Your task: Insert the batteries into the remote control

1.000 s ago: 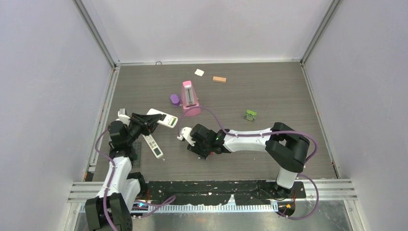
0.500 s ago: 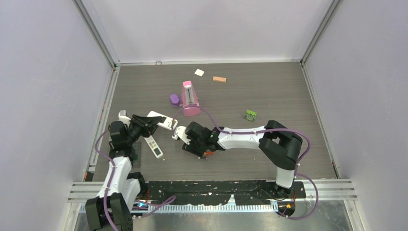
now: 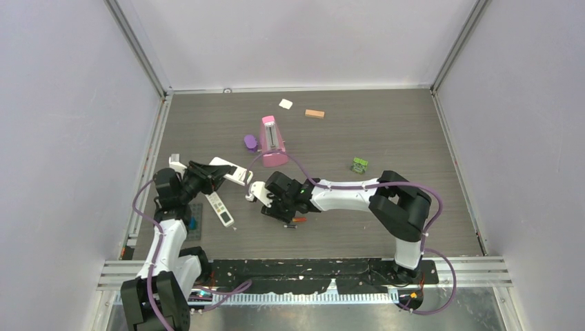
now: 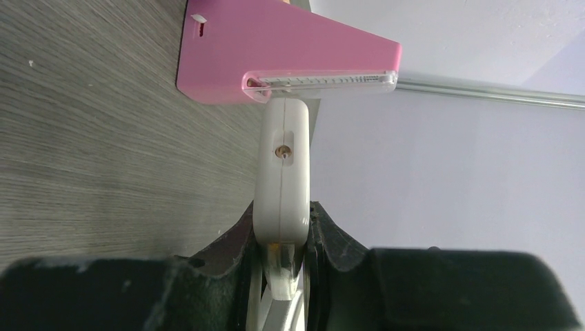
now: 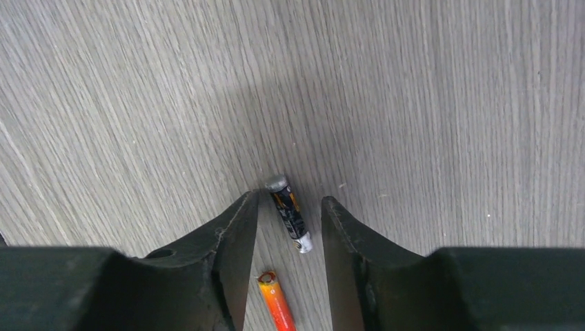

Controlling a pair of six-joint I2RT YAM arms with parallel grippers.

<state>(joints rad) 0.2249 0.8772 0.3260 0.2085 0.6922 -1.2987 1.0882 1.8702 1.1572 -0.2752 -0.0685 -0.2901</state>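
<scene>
My left gripper (image 4: pixel 283 222) is shut on the end of a white remote control (image 4: pixel 283 165), holding it off the table at the left (image 3: pixel 231 171). A dark battery (image 5: pixel 290 214) lies flat on the wood between the fingers of my right gripper (image 5: pixel 290 199). The jaws stand apart, with a gap on either side of the battery. An orange battery (image 5: pixel 276 302) lies just behind it, nearer the palm. From above, the right gripper (image 3: pixel 279 209) points down at mid-table and the orange battery (image 3: pixel 299 220) shows beside it.
A second white remote (image 3: pixel 219 209) lies on the table under the left gripper. A pink object (image 3: pixel 272 141) and a purple piece (image 3: pixel 250 143) stand behind. A tan block (image 3: pixel 314 114) and a white chip (image 3: pixel 285 104) lie farther back, a green block to the right.
The right arm has slid left toward the held remote and its jaws are about as wide open as before. The orange battery now shows beside it. The left arm has barely moved.
</scene>
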